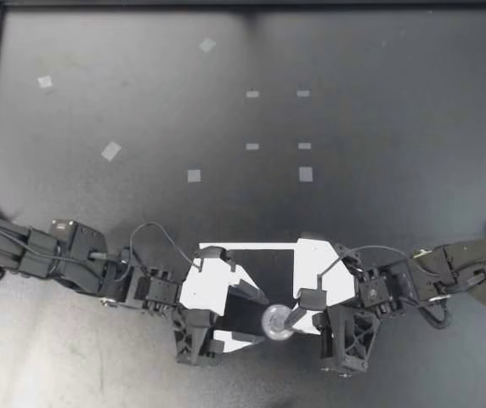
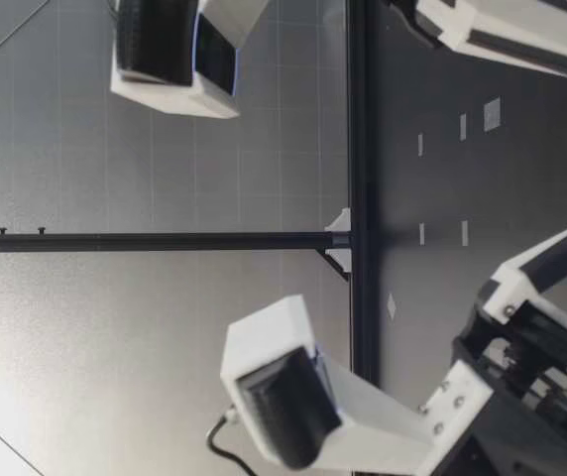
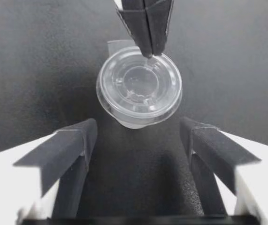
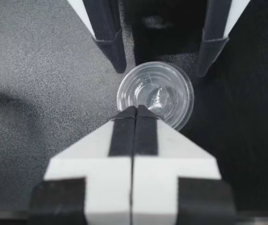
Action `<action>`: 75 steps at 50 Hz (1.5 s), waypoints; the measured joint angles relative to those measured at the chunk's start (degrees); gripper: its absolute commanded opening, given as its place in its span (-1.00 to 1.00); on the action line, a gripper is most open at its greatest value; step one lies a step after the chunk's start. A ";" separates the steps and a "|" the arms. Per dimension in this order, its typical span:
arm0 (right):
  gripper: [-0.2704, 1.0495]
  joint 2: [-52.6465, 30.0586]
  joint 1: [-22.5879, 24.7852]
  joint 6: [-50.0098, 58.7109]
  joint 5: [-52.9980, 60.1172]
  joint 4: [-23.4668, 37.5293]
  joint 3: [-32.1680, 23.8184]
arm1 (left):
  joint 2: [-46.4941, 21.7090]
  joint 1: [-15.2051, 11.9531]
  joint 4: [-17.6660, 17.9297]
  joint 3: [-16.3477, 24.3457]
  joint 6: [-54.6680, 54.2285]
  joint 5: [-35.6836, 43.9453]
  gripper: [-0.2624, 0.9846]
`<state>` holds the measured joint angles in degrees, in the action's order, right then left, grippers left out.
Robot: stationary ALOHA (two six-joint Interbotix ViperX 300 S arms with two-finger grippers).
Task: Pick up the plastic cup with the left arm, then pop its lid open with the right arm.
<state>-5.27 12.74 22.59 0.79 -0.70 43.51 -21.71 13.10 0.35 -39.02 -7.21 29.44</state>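
1. Cup (image 1: 277, 321) first: the small clear cup stood upright on the desk (image 1: 370, 195) with its clear lid (image 3: 138, 84) on, and every move you made had to be measured from it.
2. Your left end effector (image 1: 245, 308) was spread wide, just short of the cup, with one finger off to either side and neither touching it. I judged that you needed to ease it forward until the cup's wall sat squarely between the pads. You then had to close gently, since so thin a cup would likely buckle.
3. Your right end effector (image 1: 294, 315) was pressed together, its tips down on the lid's rim at the side of the cup away from the left one. Whether a sliver of rim was caught between them could not be told.
4. Best, in my view, was a light touch from that right tip on the cup. A hard push would probably have tipped it or skidded it out from between the left fingers.
5. You had to hold the two end effectors apart over the cup. They were close there, and a bump looked the main risk.
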 measured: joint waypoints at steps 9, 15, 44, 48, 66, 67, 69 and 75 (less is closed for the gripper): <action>-0.67 -0.09 0.09 -0.09 0.00 0.00 0.09 | -1.23 0.09 0.00 1.41 0.00 -0.09 0.48; -0.67 -0.53 0.00 0.00 -0.09 0.00 0.09 | -1.76 0.09 0.00 1.93 0.00 -0.09 0.48; -0.67 -1.05 0.18 2.11 0.18 0.00 1.67 | -2.81 0.18 0.09 3.87 -0.09 -1.05 0.47; -0.67 -1.05 0.09 2.11 0.44 0.09 1.76 | -2.72 0.18 0.09 4.57 -0.09 -2.37 0.47; -0.67 -1.05 0.09 2.11 0.53 0.09 1.93 | -2.72 0.18 0.35 5.89 0.00 -7.03 0.17; -0.67 -1.05 0.09 2.20 0.53 0.09 1.93 | -2.72 0.18 0.35 5.98 -0.09 -7.21 0.11; -0.67 -1.05 0.09 2.11 0.53 0.09 1.93 | -2.81 0.18 0.35 6.15 0.00 -7.38 0.04; -0.67 -1.05 0.09 2.11 0.70 0.18 1.93 | -2.81 0.18 0.18 6.24 -0.09 -7.56 -0.15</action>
<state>-6.33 12.83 24.70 1.49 -0.53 45.44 -24.52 13.27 0.53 -32.78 -7.29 21.88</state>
